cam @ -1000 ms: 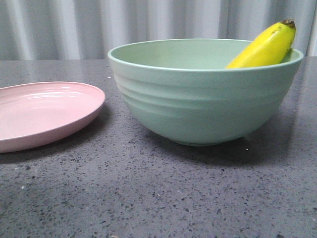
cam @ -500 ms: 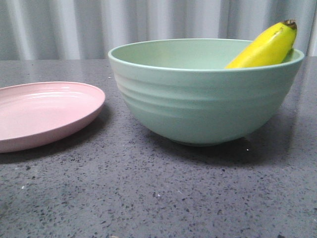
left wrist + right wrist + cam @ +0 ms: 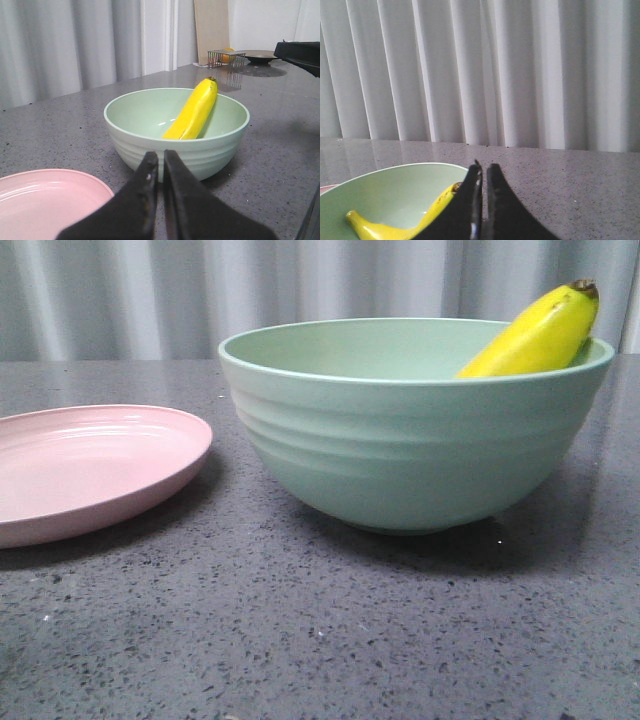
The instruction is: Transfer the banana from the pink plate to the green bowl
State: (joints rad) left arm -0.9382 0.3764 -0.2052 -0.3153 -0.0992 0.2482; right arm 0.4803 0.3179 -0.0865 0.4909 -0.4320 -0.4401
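Observation:
The yellow banana (image 3: 538,336) leans inside the pale green bowl (image 3: 410,450), its dark tip poking above the right rim. To the bowl's left lies the pink plate (image 3: 85,468) with nothing on it. In the left wrist view the banana (image 3: 195,111) rests in the bowl (image 3: 176,131), and my left gripper (image 3: 161,156) is shut and holds nothing, just short of the bowl, with the plate (image 3: 47,200) beside it. My right gripper (image 3: 483,168) is shut and holds nothing, above the bowl (image 3: 395,197) and the banana (image 3: 405,225).
Grey speckled tabletop (image 3: 300,630) runs all round, with a pale curtain (image 3: 300,290) behind. Far off in the left wrist view stand a wire basket (image 3: 226,57) and a dark dish (image 3: 260,56); a black arm part (image 3: 300,54) shows at the right edge.

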